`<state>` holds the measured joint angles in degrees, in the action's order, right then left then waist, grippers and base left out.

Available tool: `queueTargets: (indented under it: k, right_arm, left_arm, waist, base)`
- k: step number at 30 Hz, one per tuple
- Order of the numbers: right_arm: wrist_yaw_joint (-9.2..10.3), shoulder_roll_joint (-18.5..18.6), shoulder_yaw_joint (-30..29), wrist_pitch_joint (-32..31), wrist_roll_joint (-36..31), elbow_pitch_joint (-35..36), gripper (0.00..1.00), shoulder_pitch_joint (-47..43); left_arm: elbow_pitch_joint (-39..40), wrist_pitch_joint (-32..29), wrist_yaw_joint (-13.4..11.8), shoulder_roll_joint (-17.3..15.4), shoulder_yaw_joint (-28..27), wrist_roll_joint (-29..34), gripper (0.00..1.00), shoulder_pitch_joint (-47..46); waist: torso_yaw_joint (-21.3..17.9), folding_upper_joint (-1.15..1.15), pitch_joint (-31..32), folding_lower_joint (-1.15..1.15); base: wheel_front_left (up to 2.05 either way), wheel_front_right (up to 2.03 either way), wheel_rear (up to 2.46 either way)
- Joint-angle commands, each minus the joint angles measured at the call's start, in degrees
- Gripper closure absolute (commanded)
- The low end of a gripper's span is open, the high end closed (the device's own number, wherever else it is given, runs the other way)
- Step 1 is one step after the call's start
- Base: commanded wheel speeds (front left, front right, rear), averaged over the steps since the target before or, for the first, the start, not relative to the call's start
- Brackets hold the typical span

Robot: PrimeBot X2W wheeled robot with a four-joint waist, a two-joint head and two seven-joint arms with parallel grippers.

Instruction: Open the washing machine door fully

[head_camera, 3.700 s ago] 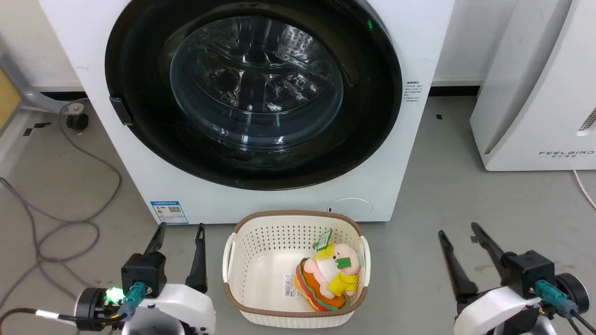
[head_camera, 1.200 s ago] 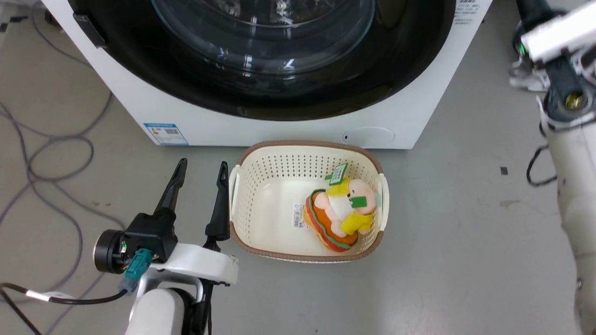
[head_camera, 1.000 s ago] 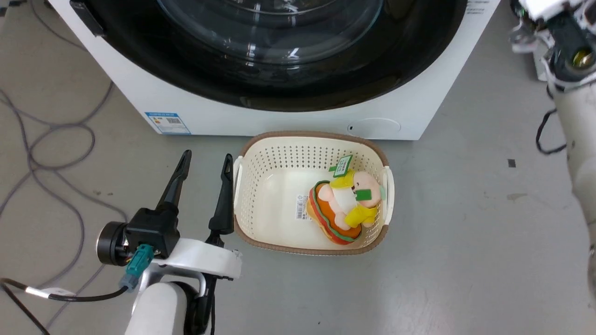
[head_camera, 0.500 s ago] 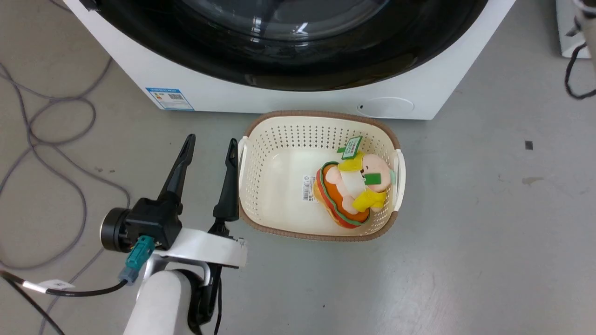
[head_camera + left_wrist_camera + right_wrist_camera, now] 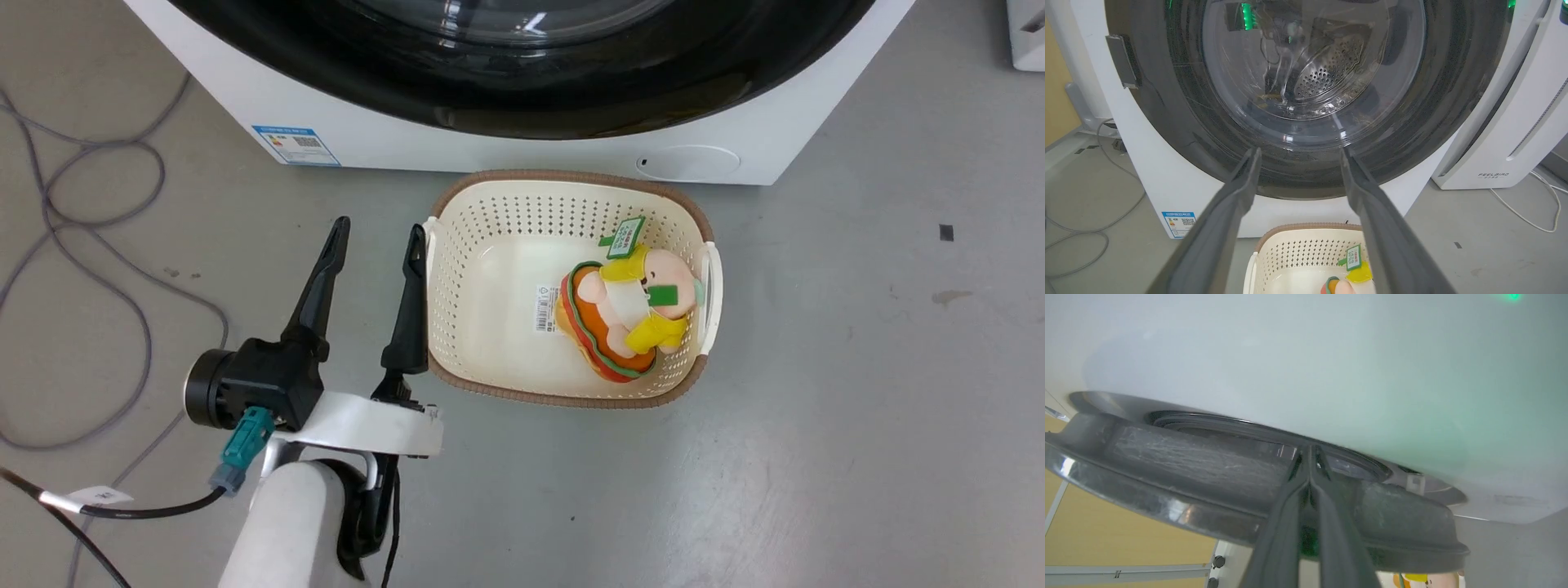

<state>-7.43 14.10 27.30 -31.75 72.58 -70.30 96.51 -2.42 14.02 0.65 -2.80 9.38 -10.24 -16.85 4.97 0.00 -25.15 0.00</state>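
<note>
Well above the floor, my left hand point(image 5: 380, 226) idles, fingers apart, beside the basket point(image 5: 571, 175). Farther up, my right hand point(image 5: 1309, 454), fingers together, pokes at the rim of the door point(image 5: 1180, 457), which looks barely ajar. Next: lever it outward, swing wide.

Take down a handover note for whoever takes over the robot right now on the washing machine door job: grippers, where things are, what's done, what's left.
Left gripper: open, empty, beside the laundry basket, aimed at the washing machine door.
Right gripper: shut, tips tucked into the gap between the door's edge and the white washer front.
Door: at most cracked open; it sits close to the front.
Done: right gripper hooked at the door's edge.
Left: swing the door fully open; mind the basket with the plush toy on the floor just in front.
</note>
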Motion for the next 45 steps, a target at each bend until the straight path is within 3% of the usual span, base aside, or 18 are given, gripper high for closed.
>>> queueTargets:
  k: [1, 13, 26, 45]
  right_arm:
    - [-0.06, -0.5, 1.3, -2.5, 2.2, -2.1, 1.00, 2.5]
    - [-0.06, 0.4, 2.5, -13.3, 5.1, -0.5, 1.00, 1.1]
    - [-0.06, 0.8, 2.1, -19.4, 7.3, 4.7, 1.00, -6.2]
    - [-0.06, 1.1, 0.2, -25.7, 13.1, 17.5, 1.00, -24.8]
  left_arm:
    - [-0.2, 0.7, -0.2, -0.1, 0.4, -0.4, 0.00, -1.6]
    - [-0.6, 1.0, -0.3, -0.1, 0.8, -0.9, 0.00, -1.7]
    - [-1.6, 1.0, -0.4, -0.1, 1.0, -0.9, 0.00, -0.9]
    - [-4.8, 1.0, -0.1, -0.1, -0.3, 1.0, 0.00, 4.1]
  waist:
    - [0.1, 0.00, -0.3, 0.00]
    - [-0.1, 0.00, 0.2, 0.00]
    - [-0.5, 0.00, 2.3, 0.00]
    - [-0.2, 0.00, 10.7, 0.00]
  base:
    - [0.00, 0.00, 0.00]
    - [0.00, 0.00, 0.00]
    - [0.00, 0.00, 0.00]
    - [0.00, 0.00, 0.00]
